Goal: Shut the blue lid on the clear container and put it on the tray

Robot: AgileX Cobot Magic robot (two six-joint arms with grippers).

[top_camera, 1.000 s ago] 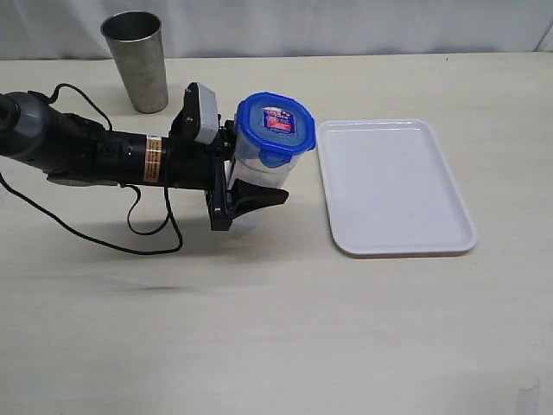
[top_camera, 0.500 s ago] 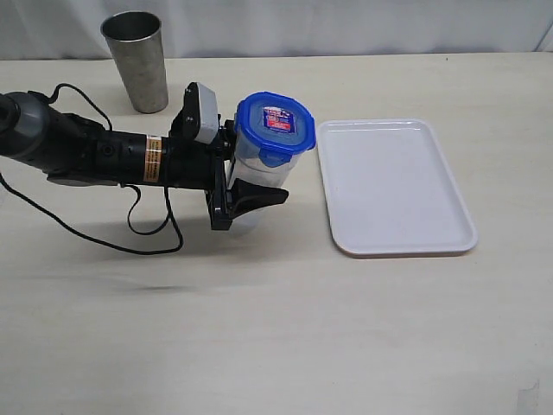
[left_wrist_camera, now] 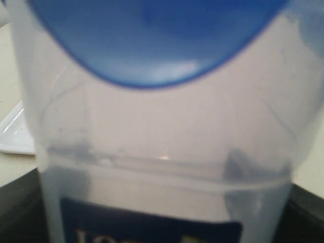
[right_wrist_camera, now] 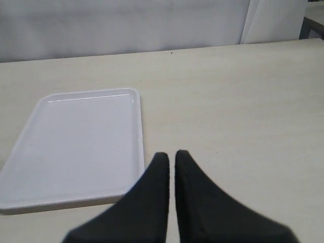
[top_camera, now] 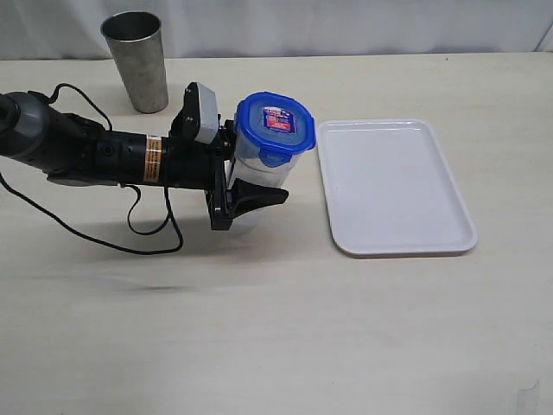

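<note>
We count two grippers. Left gripper (top_camera: 257,180): fingers clamped round one container (top_camera: 249,169) (one lid (top_camera: 275,125) on top), just beside one tray (top_camera: 397,186). Right gripper (right_wrist_camera: 172,158): fingers pressed together, empty. One cup (top_camera: 138,60), well apart.

Upright clear container (top_camera: 256,175) capped with blue lid (top_camera: 275,124), sticker face up. White tray (top_camera: 393,186) lying flat just beside, not touching.

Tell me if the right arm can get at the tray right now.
Probably yes. The right gripper hovers well away from the tray, fingers together and holding nothing. Nothing stands between them, and nothing lies on the tray.
</note>
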